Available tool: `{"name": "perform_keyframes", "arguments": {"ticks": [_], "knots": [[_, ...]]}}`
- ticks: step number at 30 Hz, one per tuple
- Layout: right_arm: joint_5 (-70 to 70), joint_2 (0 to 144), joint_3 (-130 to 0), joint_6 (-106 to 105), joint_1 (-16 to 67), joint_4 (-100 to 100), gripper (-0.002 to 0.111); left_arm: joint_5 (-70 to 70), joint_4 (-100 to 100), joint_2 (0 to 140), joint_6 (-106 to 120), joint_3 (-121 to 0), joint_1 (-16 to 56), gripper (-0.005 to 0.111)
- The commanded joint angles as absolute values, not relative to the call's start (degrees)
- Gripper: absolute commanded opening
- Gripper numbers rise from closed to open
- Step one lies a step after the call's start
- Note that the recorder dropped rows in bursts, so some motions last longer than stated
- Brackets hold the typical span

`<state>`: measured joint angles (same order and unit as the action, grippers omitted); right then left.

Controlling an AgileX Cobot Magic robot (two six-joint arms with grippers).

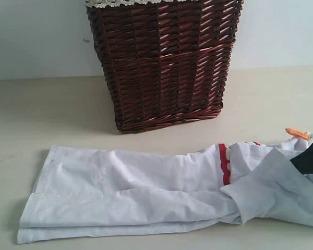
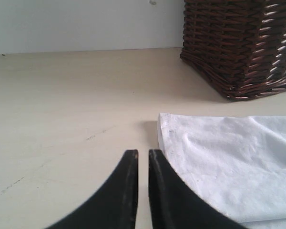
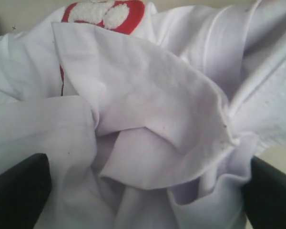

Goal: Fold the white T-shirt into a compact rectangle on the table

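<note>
Beige table (image 1: 47, 109); lace trim (image 1: 126, 3) in exterior only.

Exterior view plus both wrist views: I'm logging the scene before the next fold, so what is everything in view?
white T-shirt: one, white with red-edged lettering, a long, partly folded strip across the table's front.
basket: one, dark brown wicker with a white lace rim, standing on the table behind the shirt.
table: one, pale beige, under everything.
orange bit: one, orange, at the shirt's right end; cannot tell what it is.
left fingers: two, black, almost together, empty, well above the table.
right fingers: two, black, wide apart over the shirt's bunched right end.
</note>
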<state>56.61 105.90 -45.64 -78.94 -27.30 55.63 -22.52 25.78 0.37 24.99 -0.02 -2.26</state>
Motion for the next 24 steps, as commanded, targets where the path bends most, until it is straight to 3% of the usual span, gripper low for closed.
{"name": "perform_keyframes", "arguments": {"ticks": [1, 19, 24], "knots": [[58.52, 104.92, -45.56, -81.6, -27.9, 57.37, 0.105, -22.26, 25.83, 0.0, 25.02, 0.0, -2.17, 0.011], [69.36, 101.94, -45.56, -88.34, -30.75, 63.56, 0.105, -22.26, 25.83, 0.0, 25.02, 0.0, -2.17, 0.011], [58.86, 101.94, -45.56, -80.66, -30.75, 49.81, 0.105, -22.26, 25.83, 0.0, 25.02, 0.0, -2.17, 0.011]]}}
